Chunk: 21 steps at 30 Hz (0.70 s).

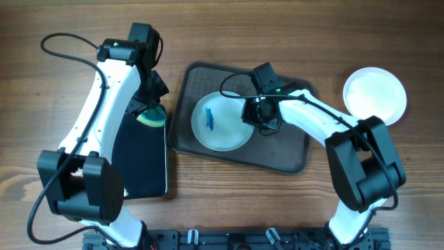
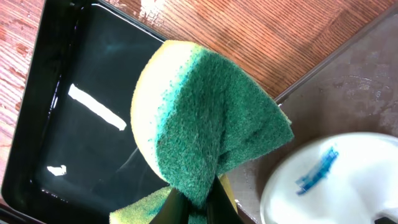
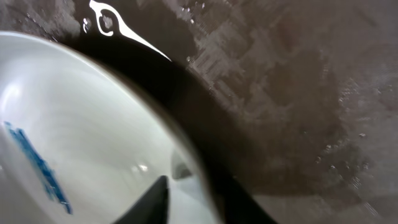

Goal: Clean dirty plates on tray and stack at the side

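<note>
Steadying the dirty plate (image 1: 225, 130) for wiping, right gripper (image 1: 254, 118) seemingly pinches its right rim; left gripper (image 2: 196, 210) clamps the sponge (image 2: 205, 118).

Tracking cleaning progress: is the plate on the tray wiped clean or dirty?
Dirty: a blue smear shows on the plate lying in the tray.

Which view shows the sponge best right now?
Left wrist: the sponge fills the frame, green face and yellow body, pinched in the left pincer. Overhead shows only a sliver at the edge of the black tray. Right wrist shows none of it.
</note>
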Motion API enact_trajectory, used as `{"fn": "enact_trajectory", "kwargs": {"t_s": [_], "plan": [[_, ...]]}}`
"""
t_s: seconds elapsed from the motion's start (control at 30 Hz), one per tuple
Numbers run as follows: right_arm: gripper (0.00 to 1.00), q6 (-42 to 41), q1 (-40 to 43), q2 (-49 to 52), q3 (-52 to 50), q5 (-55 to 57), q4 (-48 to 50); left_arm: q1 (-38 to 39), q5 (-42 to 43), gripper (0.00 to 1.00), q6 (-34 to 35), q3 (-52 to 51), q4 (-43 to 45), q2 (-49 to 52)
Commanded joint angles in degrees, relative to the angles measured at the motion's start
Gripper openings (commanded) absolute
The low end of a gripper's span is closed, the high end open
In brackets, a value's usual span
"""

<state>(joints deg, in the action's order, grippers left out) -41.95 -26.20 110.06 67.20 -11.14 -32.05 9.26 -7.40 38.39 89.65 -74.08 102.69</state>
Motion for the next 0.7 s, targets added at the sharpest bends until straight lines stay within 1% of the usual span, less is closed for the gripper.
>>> {"fn": "enact_trajectory", "kwargs": {"t_s": [0.0,0.1,0.13,0.17,0.23,0.3,0.33,0.37,0.4,0.43,0.5,0.57,0.6,0.67], "plan": [[0.05,-0.20,-0.24,1.70,-0.44,-0.66,1.25,-0.37,0.52,0.04,-0.66,0.68,-0.31,-0.70],[0.05,0.04,-0.24,1.33,-0.42,3.39,1.18,-0.37,2.91,0.04,-0.68,0.68,-0.22,-0.70],[0.05,1.31,-0.24,0.17,-0.42,6.19,0.96,-0.37,4.28,0.04,-0.70,0.68,-0.07,-0.70],[0.04,3.32,-0.24,-1.07,-0.42,8.00,0.96,-0.37,5.35,0.04,-0.70,0.68,-0.02,-0.70],[0.05,10.45,-0.24,-4.94,-0.42,14.16,0.61,-0.37,6.60,0.04,-0.72,0.68,0.04,-0.70],[0.04,19.63,-0.24,-9.88,-0.42,25.27,-0.83,-0.33,9.01,0.04,-0.72,0.68,0.63,-0.70],[0.05,21.14,-0.22,-11.39,-0.42,28.39,-1.40,0.00,10.32,0.04,-0.74,0.68,1.51,-0.70],[0.04,20.94,-0.15,-12.13,-0.42,30.38,-2.64,0.83,12.00,0.04,-0.74,0.68,2.84,-0.70],[0.04,20.83,-0.11,-12.15,-0.42,29.42,-4.24,1.70,13.05,0.04,-0.72,0.68,3.80,-0.70],[0.04,20.70,-0.13,-11.69,-0.44,25.99,-6.80,3.17,14.36,0.04,-0.70,0.68,5.20,-0.70],[0.05,20.68,-0.13,-10.19,-0.66,16.59,-10.67,6.51,15.58,0.04,-0.66,0.68,7.98,-0.68],[0.04,20.48,-0.13,-9.11,-1.79,9.51,-11.82,9.88,16.11,0.04,-0.66,0.68,10.58,-0.68],[0.04,17.05,-0.13,-8.20,-2.75,7.34,-12.52,11.63,16.90,0.04,-0.66,0.68,12.02,-0.68],[0.04,9.90,-0.04,-7.39,-4.81,7.08,-12.09,14.49,20.74,0.04,-0.68,0.63,15.28,-0.44]]}}
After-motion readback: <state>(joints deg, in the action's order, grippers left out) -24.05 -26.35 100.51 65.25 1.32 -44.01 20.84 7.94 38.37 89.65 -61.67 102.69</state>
